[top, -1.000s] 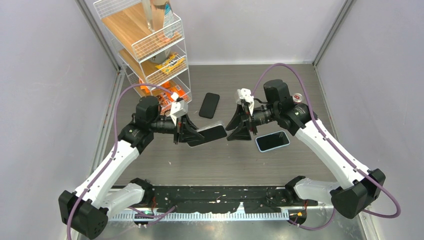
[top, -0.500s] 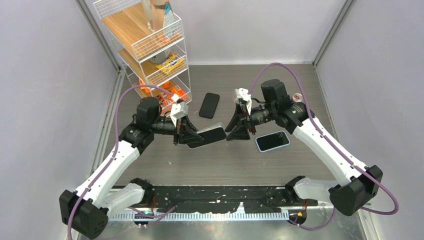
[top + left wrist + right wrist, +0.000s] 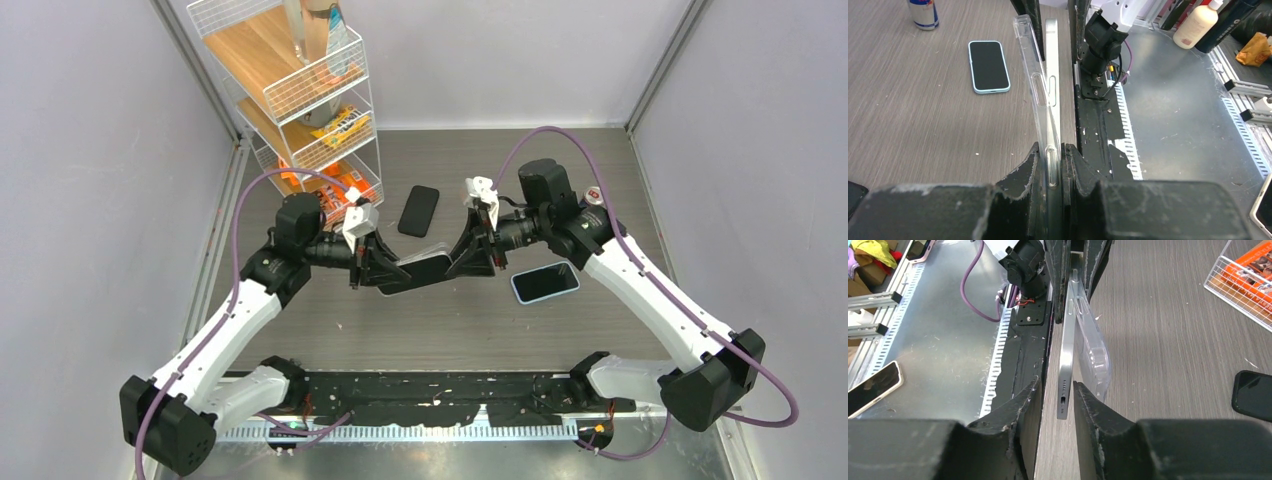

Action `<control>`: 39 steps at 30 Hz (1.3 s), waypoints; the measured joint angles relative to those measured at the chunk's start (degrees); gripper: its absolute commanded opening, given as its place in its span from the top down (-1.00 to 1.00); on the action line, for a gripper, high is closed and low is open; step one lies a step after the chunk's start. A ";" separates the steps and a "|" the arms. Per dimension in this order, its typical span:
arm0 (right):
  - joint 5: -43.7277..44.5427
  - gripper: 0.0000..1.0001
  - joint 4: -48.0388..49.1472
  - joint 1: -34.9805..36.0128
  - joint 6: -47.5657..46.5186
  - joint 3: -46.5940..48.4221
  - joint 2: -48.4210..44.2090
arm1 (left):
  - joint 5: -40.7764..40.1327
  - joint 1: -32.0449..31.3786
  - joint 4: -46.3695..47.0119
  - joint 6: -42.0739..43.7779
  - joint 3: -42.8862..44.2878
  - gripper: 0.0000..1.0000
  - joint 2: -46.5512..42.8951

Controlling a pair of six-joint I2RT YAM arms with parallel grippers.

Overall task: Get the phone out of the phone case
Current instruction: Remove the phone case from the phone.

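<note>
Left gripper, top view: jaws pressed together on one end of the phone, which is held off the table between the two arms. Right gripper meets the phone's other end. Beyond the left gripper stands a wire rack. Its lowest basket holds orange packets, the middle one a yellow packet, and the top one a bottle. No print on them is legible. A black phone lies flat just beyond both grippers, and a pale-blue-edged phone lies beside the right gripper.

Left wrist view: the fingers pinch the phone edge-on together with the clear phone case. The case sits tight at the fingers and bows away from the phone toward the far end. A can stands far off to the left, its lettering too small to read. A cream bottle stands far to the right.

Right wrist view: the jaws are parted and straddle the phone's free end, with a gap showing on one side. The case hangs peeled off the phone's right face. The orange packets lie in their basket at upper right, their writing unreadable.
</note>
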 measured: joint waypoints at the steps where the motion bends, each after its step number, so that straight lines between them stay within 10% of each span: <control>1: 0.02 0.34 0.24 0.07 -0.02 -0.02 0.00 | -0.46 -0.17 0.15 0.00 0.00 1.00 0.07; 18: -0.04 0.43 6.93 0.79 -0.79 -3.91 0.00 | -5.35 -1.73 4.63 -6.86 0.90 1.00 2.80; 27: 2.05 0.89 8.79 1.29 0.63 -3.76 0.90 | -5.51 -1.09 10.23 -11.34 0.02 0.99 3.02; 39: 5.64 0.89 0.22 3.76 -7.56 -0.63 1.79 | -6.21 -0.59 10.64 -10.40 -0.07 -0.43 1.25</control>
